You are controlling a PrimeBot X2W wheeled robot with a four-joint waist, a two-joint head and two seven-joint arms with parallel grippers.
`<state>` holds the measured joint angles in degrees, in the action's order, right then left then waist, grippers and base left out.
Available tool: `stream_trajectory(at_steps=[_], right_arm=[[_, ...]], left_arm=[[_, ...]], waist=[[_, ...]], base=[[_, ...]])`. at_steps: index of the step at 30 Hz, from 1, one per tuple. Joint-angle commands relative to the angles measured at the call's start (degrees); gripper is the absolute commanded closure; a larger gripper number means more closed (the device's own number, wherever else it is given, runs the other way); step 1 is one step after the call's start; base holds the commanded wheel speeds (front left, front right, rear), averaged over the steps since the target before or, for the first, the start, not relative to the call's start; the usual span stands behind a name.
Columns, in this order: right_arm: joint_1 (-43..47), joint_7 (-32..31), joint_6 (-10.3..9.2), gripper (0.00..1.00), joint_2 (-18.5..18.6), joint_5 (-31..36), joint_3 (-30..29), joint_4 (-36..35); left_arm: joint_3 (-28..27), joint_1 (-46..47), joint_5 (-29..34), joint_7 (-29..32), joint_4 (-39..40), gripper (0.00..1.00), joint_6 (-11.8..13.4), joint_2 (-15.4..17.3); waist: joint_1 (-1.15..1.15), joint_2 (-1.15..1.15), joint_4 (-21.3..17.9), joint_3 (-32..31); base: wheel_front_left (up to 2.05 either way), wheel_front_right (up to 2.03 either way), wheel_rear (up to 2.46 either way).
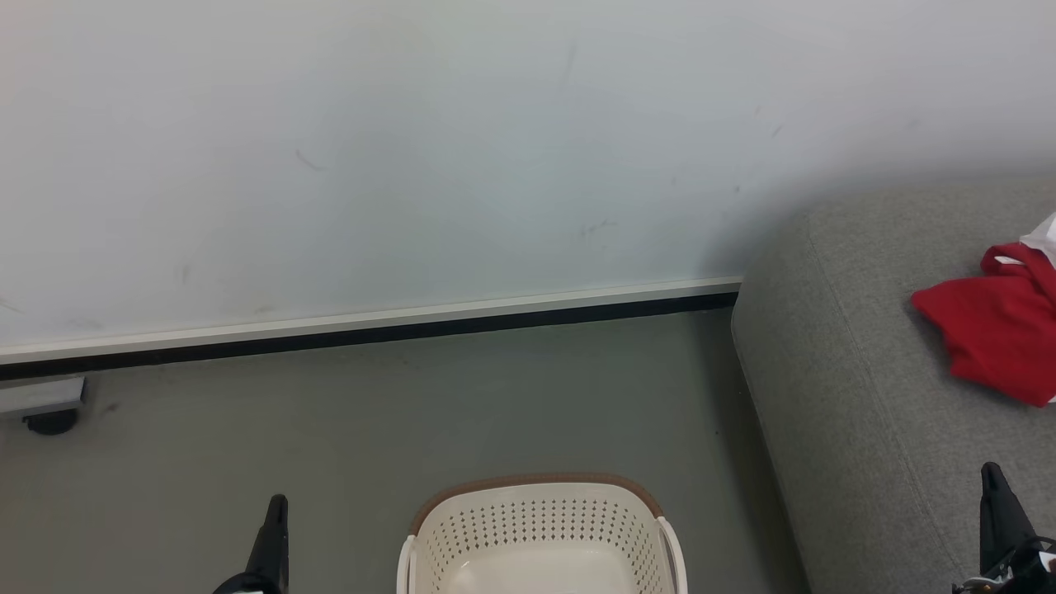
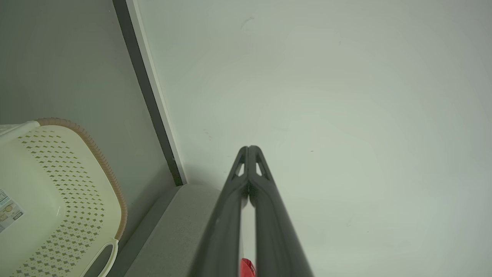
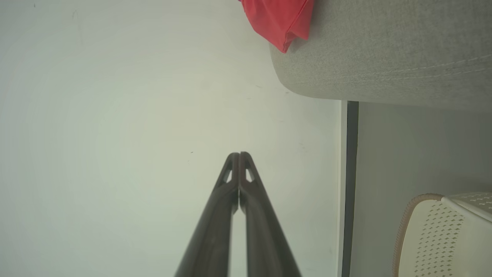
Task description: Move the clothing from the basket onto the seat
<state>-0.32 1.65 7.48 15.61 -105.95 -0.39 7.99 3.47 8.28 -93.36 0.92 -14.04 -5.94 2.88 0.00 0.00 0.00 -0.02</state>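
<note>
The red clothing [image 1: 994, 326] lies crumpled on the grey seat [image 1: 858, 379] at the right, with a bit of white trim at its top. A corner of the clothing [image 3: 280, 21] lies in from the seat's rounded edge [image 3: 384, 57]. The cream basket [image 1: 540, 536] with its brown rim stands on the floor at bottom centre, and the part of its inside that shows holds nothing. My left gripper [image 1: 278, 505] is shut and stands left of the basket. My right gripper [image 1: 992, 472] is shut over the seat's front part. Both pairs of fingertips [image 2: 249, 150] [image 3: 239, 156] point at the wall, holding nothing.
A pale wall [image 1: 412, 148] with a white and black baseboard [image 1: 371, 326] runs behind the grey floor [image 1: 371, 412]. A dark caster [image 1: 51, 422] under a pale base sits at the far left by the wall. The basket [image 2: 57, 192] bears a label on its bottom.
</note>
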Motion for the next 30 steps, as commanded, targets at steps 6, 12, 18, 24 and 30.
stream_trajectory(at_steps=[6,12,18,24,30], right_arm=[[0.3,0.2,0.02,1.0,0.4,-0.3,0.2,-0.2],[0.3,0.3,0.02,1.0,0.4,-0.3,0.3,-0.2],[0.4,0.3,0.02,1.0,0.5,-0.3,0.3,-0.2],[0.4,0.4,0.02,1.0,0.5,-0.4,0.4,-0.3],[0.4,0.4,0.02,1.0,0.6,-0.4,0.4,-0.3]], left_arm=[[-0.1,0.3,-0.4,0.0,-0.1,1.0,0.0,0.0],[-0.1,0.3,-0.4,0.0,-0.1,1.0,0.0,0.0],[-0.1,0.3,-0.4,0.0,-0.1,1.0,0.0,0.0],[-0.1,0.3,-0.4,0.0,-0.1,1.0,0.0,0.0],[-0.1,0.3,-0.4,0.0,-0.1,1.0,0.0,0.0]], waist=[[0.0,0.0,0.0,0.0],[0.0,0.0,0.0,0.0],[0.0,0.0,0.0,0.0],[0.0,0.0,0.0,0.0],[0.0,0.0,0.0,0.0]], base=[[0.0,0.0,0.0],[0.0,0.0,0.0],[0.0,0.0,0.0],[0.0,0.0,0.0],[0.0,0.0,0.0]])
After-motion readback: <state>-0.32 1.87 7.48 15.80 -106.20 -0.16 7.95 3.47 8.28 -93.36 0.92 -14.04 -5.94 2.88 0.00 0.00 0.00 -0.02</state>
